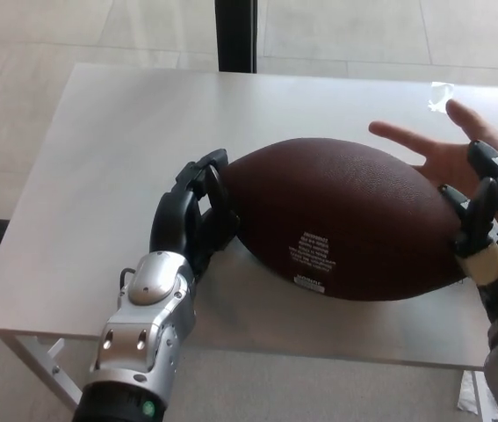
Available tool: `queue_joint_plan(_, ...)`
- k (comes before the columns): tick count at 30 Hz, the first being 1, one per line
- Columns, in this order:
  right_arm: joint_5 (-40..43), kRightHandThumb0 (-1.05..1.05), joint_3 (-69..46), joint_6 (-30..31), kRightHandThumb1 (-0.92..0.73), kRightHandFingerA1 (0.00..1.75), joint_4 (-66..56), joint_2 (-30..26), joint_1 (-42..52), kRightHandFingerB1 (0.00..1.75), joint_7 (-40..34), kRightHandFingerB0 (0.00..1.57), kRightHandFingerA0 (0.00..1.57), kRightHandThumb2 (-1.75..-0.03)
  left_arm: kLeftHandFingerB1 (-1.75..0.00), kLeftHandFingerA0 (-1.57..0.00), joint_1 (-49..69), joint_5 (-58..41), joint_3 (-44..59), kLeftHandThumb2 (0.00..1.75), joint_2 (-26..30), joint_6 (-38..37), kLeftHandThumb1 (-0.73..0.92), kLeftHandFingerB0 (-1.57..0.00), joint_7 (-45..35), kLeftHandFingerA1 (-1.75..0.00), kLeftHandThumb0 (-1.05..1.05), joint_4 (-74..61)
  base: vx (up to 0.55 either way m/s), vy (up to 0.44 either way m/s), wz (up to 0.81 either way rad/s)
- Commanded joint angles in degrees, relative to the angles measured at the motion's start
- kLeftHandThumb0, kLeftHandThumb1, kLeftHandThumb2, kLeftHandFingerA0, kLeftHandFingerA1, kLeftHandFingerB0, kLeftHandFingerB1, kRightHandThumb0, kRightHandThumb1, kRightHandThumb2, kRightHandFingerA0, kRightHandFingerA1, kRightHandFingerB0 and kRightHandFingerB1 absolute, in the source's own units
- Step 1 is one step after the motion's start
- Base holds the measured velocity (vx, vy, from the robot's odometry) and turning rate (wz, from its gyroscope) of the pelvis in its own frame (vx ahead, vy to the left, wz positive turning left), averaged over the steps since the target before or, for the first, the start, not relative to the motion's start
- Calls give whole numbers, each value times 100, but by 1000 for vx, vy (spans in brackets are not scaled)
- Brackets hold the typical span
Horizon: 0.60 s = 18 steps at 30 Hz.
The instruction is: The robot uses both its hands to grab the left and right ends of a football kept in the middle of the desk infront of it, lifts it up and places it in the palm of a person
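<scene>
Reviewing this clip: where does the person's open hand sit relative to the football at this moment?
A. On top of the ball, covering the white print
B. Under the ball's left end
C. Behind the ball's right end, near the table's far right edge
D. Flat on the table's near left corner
C. The person's hand shows behind the right end of the football, just past the robot's right hand, palm open with fingers spread.

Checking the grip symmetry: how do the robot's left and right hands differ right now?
The left hand shows fully with its silver wrist; the right hand is cut by the frame edge. The left presses the football over the desk; the right overlaps the person's palm. Both clamp the football's ends.
</scene>
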Motion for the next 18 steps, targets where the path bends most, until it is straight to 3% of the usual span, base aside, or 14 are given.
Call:
queue_joint_plan(1, 62, -100, 92, -114, -89, 43, 167, 353, 308, 35, -112, 25, 35, -86, -37, -30, 279, 74, 21, 122, -19, 410, 83, -11, 192, -58, -90, 222, 0, 0, 0)
queue_joint_plan(2, 1, -98, 113, -214, -92, 42, 275, 408, 391, 33, -124, 22, 32, -84, -29, -33, 295, 115, -10, 90, -5, 389, 92, -15, 183, -53, -101, 227, 0, 0, 0)
queue_joint_plan(3, -33, -97, 140, -310, -92, 41, 397, 433, 472, 33, -90, 22, 31, -83, -38, -28, 306, 130, -21, 123, 42, 356, 87, -13, 138, -56, -92, 257, 0, 0, 0)
queue_joint_plan(4, -15, -97, 134, -316, -92, 41, 403, 440, 511, 33, -57, 22, 31, -83, -38, -28, 303, 119, -12, 123, 44, 387, 87, -13, 143, -56, -92, 253, 0, 0, 0)
queue_joint_plan(6, -48, -99, 136, -339, -91, 41, 427, 480, 540, 33, -96, 21, 32, -83, -39, -26, 305, 96, 21, 123, 51, 406, 86, -12, 153, -55, -91, 255, 0, 0, 0)
queue_joint_plan(7, -85, -98, 135, -457, -92, 40, 519, 473, 570, 32, -87, 21, 31, -83, -29, -33, 338, 96, 42, 89, 64, 406, 91, -14, 173, -51, -98, 247, 0, 0, 0)
queue_joint_plan(16, -66, -94, 151, -586, -92, 40, 641, 611, 488, 35, -250, 27, 35, -78, -30, -33, 466, 62, 67, 87, 60, 458, 92, -17, 156, -48, -100, 185, 0, 0, 0)
queue_joint_plan(17, -71, -102, 177, -605, -87, 43, 623, 612, 484, 36, -252, 23, 35, -90, -30, -33, 464, 54, 77, 86, 52, 427, 92, -17, 153, -49, -101, 208, 0, 0, 0)
queue_joint_plan(18, -55, -102, 186, -568, -87, 42, 591, 628, 466, 36, -283, 25, 36, -87, -30, -33, 468, 60, 65, 87, 58, 428, 92, -17, 135, -50, -101, 196, 0, 0, 0)
